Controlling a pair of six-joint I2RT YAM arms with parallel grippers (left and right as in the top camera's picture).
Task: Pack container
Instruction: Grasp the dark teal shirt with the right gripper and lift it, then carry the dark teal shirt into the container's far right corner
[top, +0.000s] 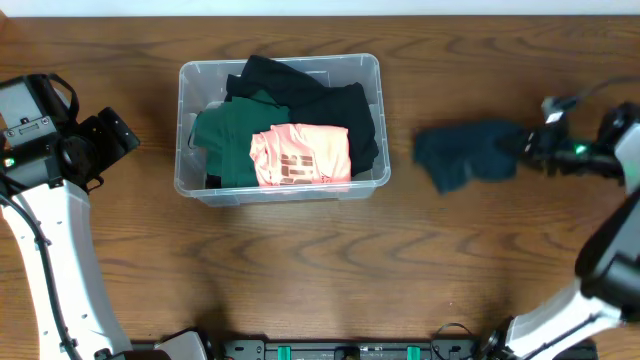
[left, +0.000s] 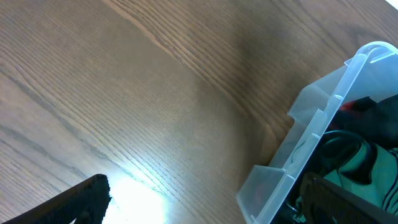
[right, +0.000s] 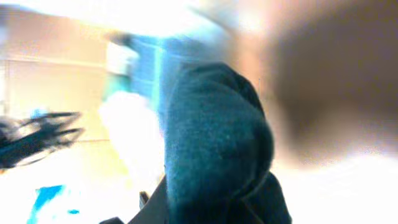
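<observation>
Overhead, my right pincer (top: 528, 146) pinches a dark teal garment (top: 465, 155) well right of the clear container (top: 183, 130) on the worktop (top: 320, 270), its long axis pointing at that pincer; my spread left pincer (top: 118, 135) hangs nearer, by its left end.

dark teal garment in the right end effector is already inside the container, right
Not inside. The overhead view shows the dark teal garment, held by the right end effector, outside the container, off to its right.
</observation>
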